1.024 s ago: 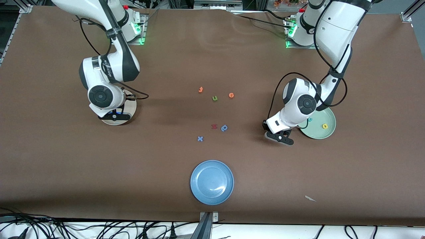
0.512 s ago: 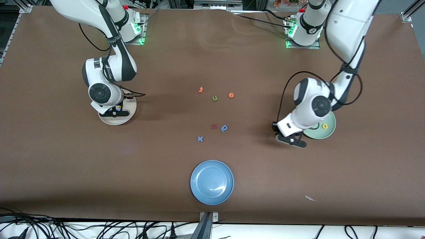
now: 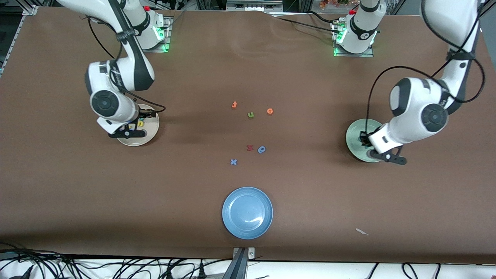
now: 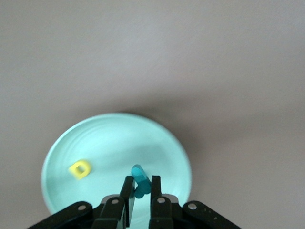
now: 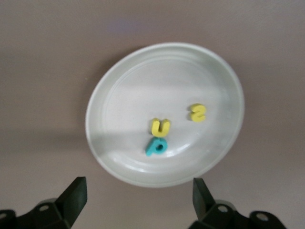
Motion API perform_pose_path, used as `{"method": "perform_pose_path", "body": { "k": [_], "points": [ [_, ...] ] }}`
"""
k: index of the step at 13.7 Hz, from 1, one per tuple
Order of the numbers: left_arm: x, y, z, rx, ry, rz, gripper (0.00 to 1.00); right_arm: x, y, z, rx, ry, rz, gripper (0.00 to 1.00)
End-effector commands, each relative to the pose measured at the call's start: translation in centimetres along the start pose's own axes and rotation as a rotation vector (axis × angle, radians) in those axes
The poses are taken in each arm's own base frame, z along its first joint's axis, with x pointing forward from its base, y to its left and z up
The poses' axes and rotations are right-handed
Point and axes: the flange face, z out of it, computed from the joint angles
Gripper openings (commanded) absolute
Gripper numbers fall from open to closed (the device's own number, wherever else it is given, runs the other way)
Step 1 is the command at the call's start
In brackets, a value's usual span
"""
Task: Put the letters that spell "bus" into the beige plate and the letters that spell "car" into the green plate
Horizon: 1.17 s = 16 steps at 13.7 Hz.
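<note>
Right gripper [image 5: 136, 202], jaws wide apart and empty, hangs over the beige plate [image 3: 149, 133] at the frame's left; yellow u [image 5: 160, 127], yellow s [image 5: 198, 112] and teal p [image 5: 156, 146] lie in it. Left gripper [image 4: 141, 200], at right, pinches a teal letter [image 4: 139, 179] over the green plate [image 4: 114, 138], beside the yellow a [image 4: 80, 169].

White arms, dark joints, looping black cables, black claws.

1. The front camera sits high, facing both robot bases, taking in the whole worktop [image 3: 248, 69].
2. The left wrist camera looks down closely on the green plate [image 4: 62, 152].
3. The right wrist camera looks down closely on the beige plate [image 5: 114, 100]; both plates also show in the front view.
</note>
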Motion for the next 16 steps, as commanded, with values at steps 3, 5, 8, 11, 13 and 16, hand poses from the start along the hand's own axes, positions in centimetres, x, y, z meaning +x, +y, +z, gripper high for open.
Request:
{"method": "perform_pose_path", "body": {
  "k": [3, 5, 8, 11, 13, 16],
  "points": [
    [-4.3, -5.2, 0.3, 0.022, -0.032, 0.055, 0.24, 0.1, 2.5, -15.2, 0.031, 0.03, 0.026, 0.99],
    [-4.3, -5.2, 0.1, 0.023, -0.027, 0.046, 0.92, 0.1, 3.9, -19.9, 0.074, 0.087, 0.048, 0.99],
    [-4.2, -5.1, -0.8, 0.026, -0.012, 0.045, 1.0, 0.0, 5.8, -23.5, 0.124, 0.115, 0.069, 0.99],
    [-4.8, -4.2, -0.7, 0.015, -0.014, 0.055, 1.0, 0.2, 6.8, -24.1, 0.126, 0.143, -0.006, 0.99],
    [-4.5, -3.6, -3.7, 0.034, 0.054, 0.066, 1.0, 0.3, 7.2, -24.0, 0.121, 0.147, -0.07, 0.99],
    [-6.4, -2.7, -11.7, 0.062, 0.147, 0.07, 1.0, 0.4, 8.1, -23.9, 0.123, 0.146, -0.06, 0.99]
  ]
}}
